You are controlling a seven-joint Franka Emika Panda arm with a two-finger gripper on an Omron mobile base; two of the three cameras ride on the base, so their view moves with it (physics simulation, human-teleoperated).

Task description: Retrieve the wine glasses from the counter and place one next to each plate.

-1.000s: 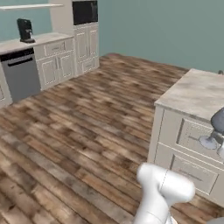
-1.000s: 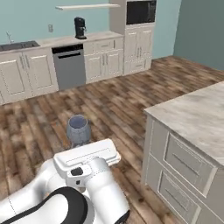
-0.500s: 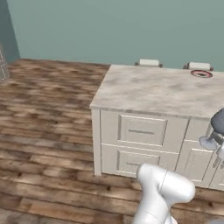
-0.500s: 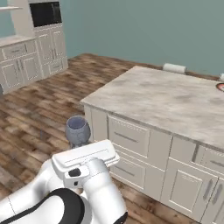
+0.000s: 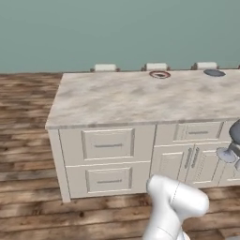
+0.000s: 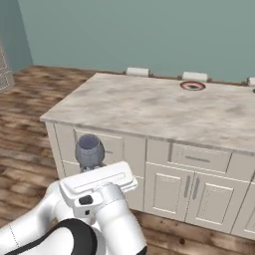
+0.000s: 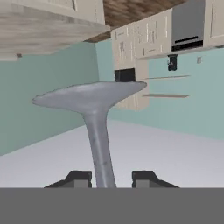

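My gripper (image 7: 111, 177) is shut on the thin stem of a smoky grey wine glass (image 7: 98, 131), whose round foot spreads wide above the fingertips in the hand view. The glass's bowl (image 6: 89, 150) rises just behind my white hand in the right base view, and the wine glass (image 5: 232, 149) shows at the right edge of the left base view. A plate with a reddish-brown rim (image 5: 160, 74) (image 6: 192, 85) lies at the far edge of the long marbled bar top (image 5: 140, 96). A grey-blue plate (image 5: 214, 72) lies further right. The counter (image 7: 153, 54) appears far off, upside down in the hand view.
The bar top stands on cream drawers and doors (image 5: 108, 146) facing me across a strip of wood floor (image 5: 28, 140). Three pale stool backs (image 5: 156, 66) line its far side against the teal wall. A coffee machine (image 7: 172, 62) sits on the distant counter.
The whole picture has swung round as the base turned: the kitchen wall left the base views and the bar top now faces me. The glass stays in my gripper.
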